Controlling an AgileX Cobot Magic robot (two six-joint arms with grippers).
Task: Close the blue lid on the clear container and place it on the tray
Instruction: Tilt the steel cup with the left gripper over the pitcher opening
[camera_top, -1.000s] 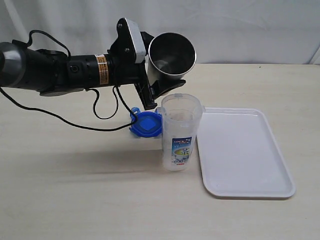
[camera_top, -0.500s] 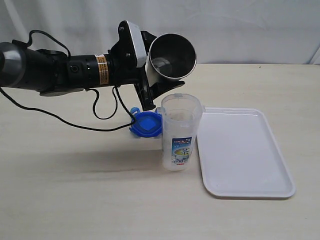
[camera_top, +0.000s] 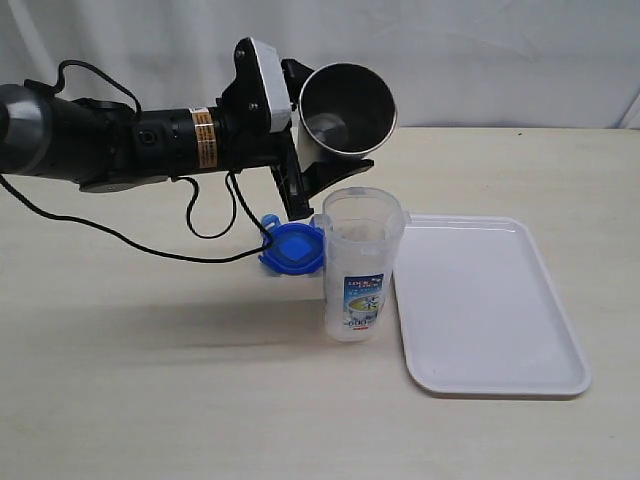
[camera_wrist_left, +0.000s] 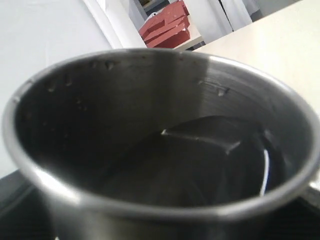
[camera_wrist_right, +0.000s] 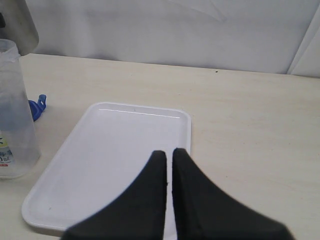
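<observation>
Two grippers are working apart: the left gripper (camera_top: 318, 178) is pinching a tapered shiny steel cup (camera_top: 345, 112), holding it tilted at twelve o'clock of the tall clear plastic container (camera_top: 358, 270), likely for pouring. The small bright blue plastic lid (camera_top: 293, 248) is lying at its nine o'clock, the flat white rectangular tray (camera_top: 490, 300) at three. The right gripper (camera_wrist_right: 169, 167), fingers pressed together, is hovering empty short of that tray.

Your exterior view looks down across the desk (camera_top: 150, 400) from the front. The left wrist view peers closely into the steel cup (camera_wrist_left: 125, 110). The right wrist view, low over the desk, shares the tray (camera_wrist_right: 115, 145) with the exterior view.
</observation>
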